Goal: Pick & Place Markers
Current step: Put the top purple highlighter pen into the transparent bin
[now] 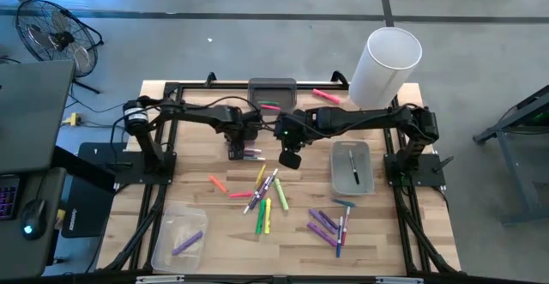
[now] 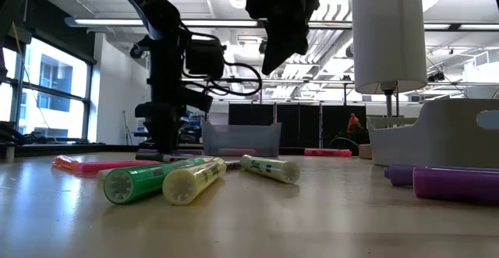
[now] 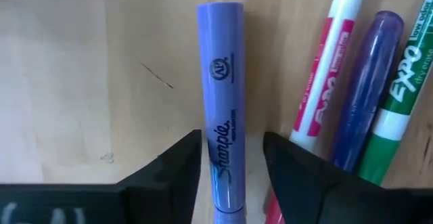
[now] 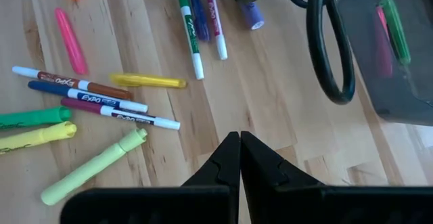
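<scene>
A lavender highlighter marker (image 3: 222, 95) lies flat on the wooden table (image 1: 206, 224). My left gripper (image 3: 231, 149) points down over it, open, with one finger on each side of its barrel, and a gap shows beside one finger. Right beside the highlighter lie red, blue and green pens (image 3: 369, 88). In the high view my left gripper (image 1: 240, 149) is left of the table's middle. My right gripper (image 4: 239, 139) hangs shut above the middle of the table (image 1: 292, 158) and holds nothing. More markers (image 1: 266, 194) lie scattered toward the near edge.
A grey bin (image 1: 272, 91) with pink and green markers stands at the far edge, with a tall white cylinder (image 1: 386, 65) to its right. A clear tray (image 1: 352, 166) holds a black pen. Another clear tray (image 1: 180, 237) at the near left holds a purple marker. Purple markers (image 1: 330, 226) lie at the near right.
</scene>
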You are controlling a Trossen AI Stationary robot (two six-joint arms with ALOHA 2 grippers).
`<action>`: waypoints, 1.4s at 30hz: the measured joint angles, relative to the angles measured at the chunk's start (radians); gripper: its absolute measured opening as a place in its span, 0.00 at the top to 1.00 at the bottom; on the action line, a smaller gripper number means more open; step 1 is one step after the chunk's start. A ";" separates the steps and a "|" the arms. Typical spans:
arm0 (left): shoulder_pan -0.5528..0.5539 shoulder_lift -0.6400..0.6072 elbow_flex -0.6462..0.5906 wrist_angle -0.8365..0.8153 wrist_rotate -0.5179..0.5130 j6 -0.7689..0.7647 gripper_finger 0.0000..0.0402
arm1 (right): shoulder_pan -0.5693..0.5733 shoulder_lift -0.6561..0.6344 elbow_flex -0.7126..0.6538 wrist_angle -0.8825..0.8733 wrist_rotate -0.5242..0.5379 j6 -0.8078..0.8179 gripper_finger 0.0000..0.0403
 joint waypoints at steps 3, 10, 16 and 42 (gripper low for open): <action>0.000 0.015 0.001 0.002 0.003 0.000 0.66 | 0.000 0.000 0.000 0.001 0.000 0.001 1.00; -0.001 0.028 -0.001 0.013 0.007 -0.034 0.86 | 0.001 0.000 0.000 0.022 0.000 0.073 1.00; -0.001 0.029 0.049 -0.046 0.005 -0.034 0.86 | 0.047 0.000 0.000 0.023 0.022 0.200 1.00; -0.502 -0.637 0.148 -0.661 0.003 -1.142 0.86 | 0.566 -0.005 -0.118 0.011 0.311 0.914 1.00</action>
